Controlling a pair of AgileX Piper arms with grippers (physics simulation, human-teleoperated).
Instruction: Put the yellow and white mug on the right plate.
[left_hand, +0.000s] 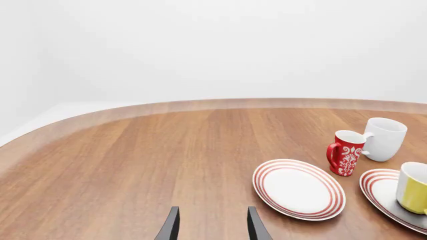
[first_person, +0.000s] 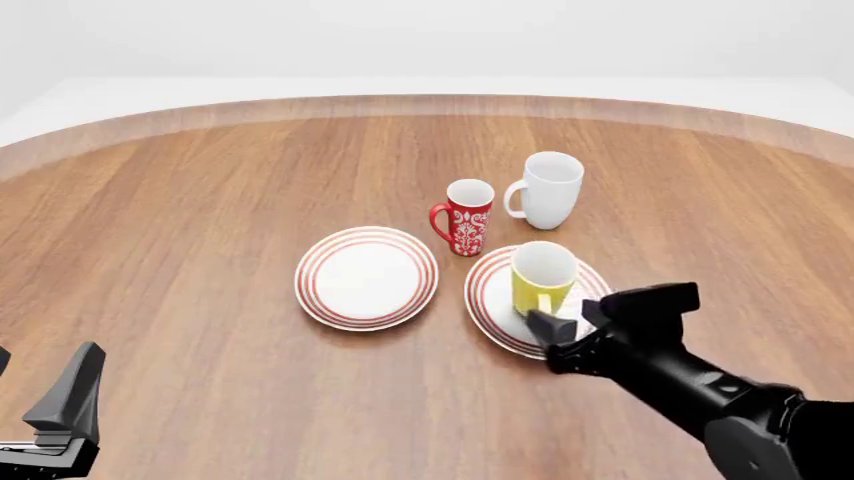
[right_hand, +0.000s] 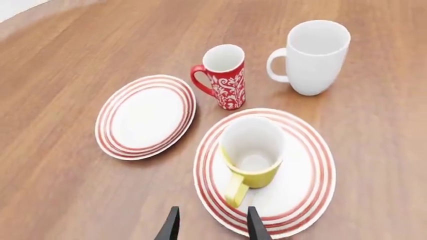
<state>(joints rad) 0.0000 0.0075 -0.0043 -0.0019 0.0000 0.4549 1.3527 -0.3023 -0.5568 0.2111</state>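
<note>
On the wooden table (first_person: 200, 200), the front and right wrist views show yellow and white mug (right_hand: 250, 150) handle.

right plate (first_person: 497, 318) near rim behind right tool (first_person: 571, 322), left tool (first_person: 60, 420) cropped

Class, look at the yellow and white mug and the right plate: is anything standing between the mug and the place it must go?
Nothing visible does. The yellow and white mug already stands upright on the right plate. The right gripper is open just in front of its handle, touching nothing.
</note>
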